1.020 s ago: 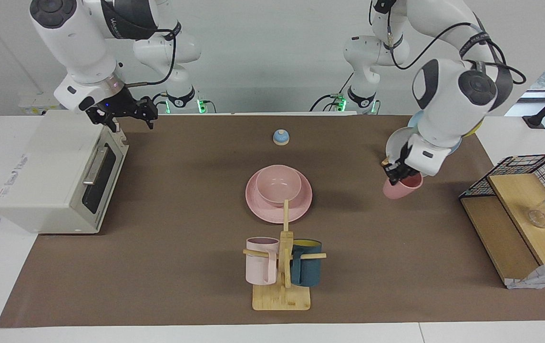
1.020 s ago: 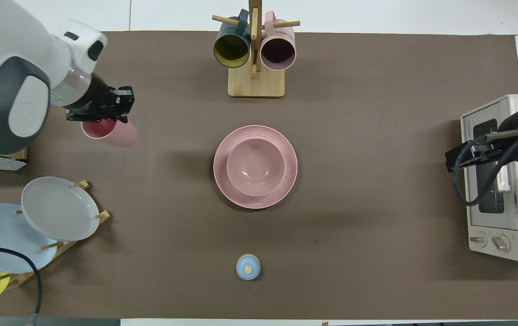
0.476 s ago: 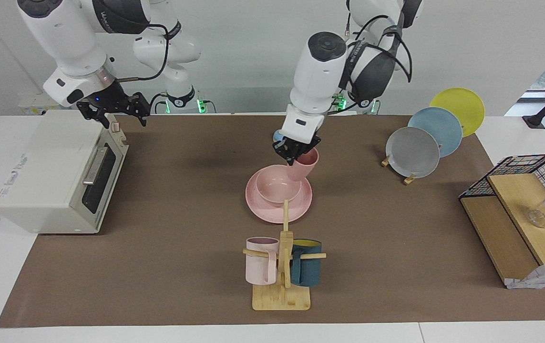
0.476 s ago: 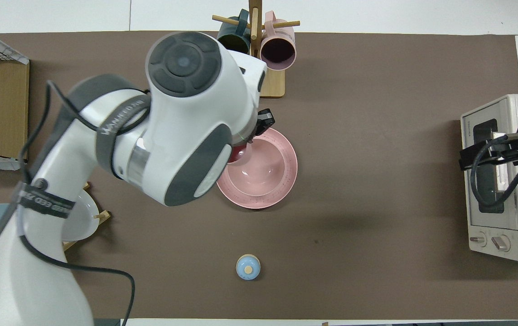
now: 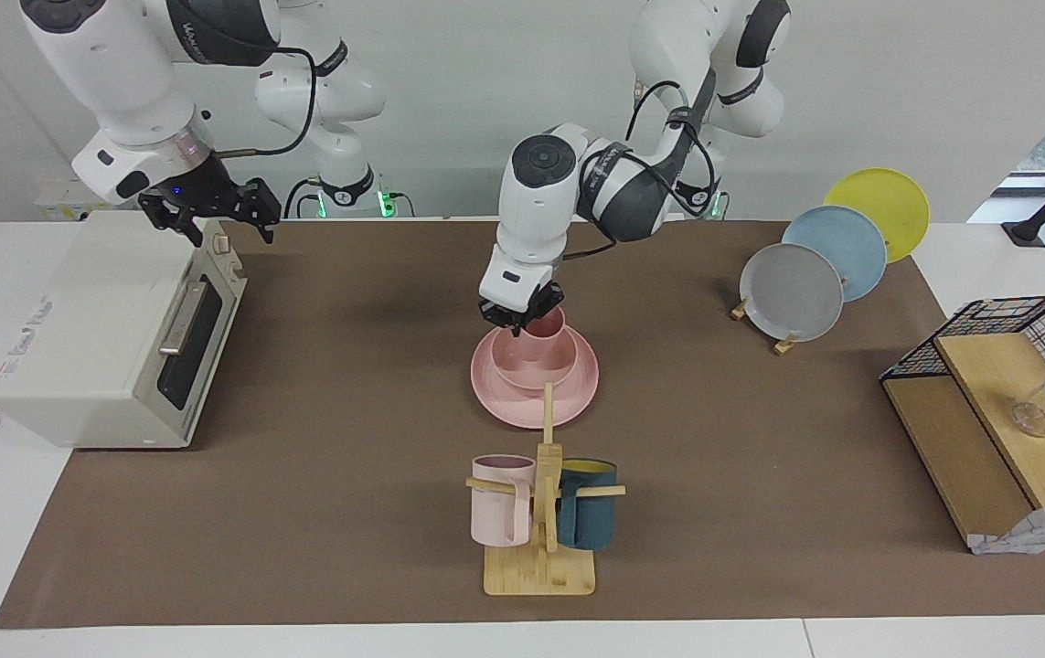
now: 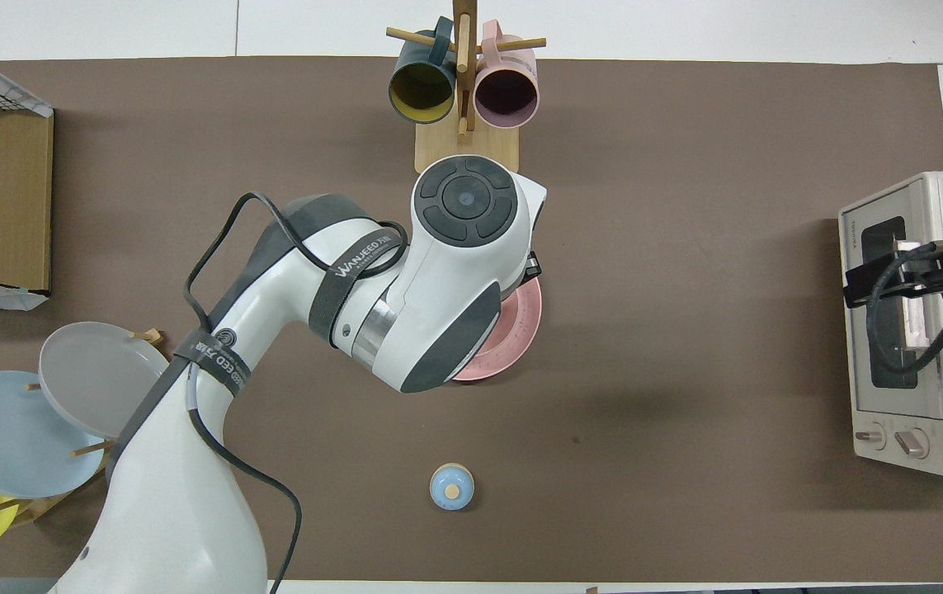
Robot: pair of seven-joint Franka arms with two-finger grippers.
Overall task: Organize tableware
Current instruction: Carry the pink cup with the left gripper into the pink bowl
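The pink plate lies in the middle of the brown mat with the pink bowl on it. The small pink cup stands upright inside the bowl. My left gripper is shut on the cup's rim, on the side toward the right arm's end of the table. In the overhead view the left arm hides the cup and bowl, and only an edge of the plate shows. My right gripper hangs open and holding nothing over the toaster oven, also seen as the right gripper.
A wooden mug rack with a pale pink mug and a dark teal mug stands farther from the robots than the plate. Grey, blue and yellow plates sit in a rack. A blue bell and a wire-and-wood shelf are also here.
The left arm carried the pink cup from near the plate rack to the middle of the table and lowered it into the bowl. The right gripper shifted slightly over the toaster oven.
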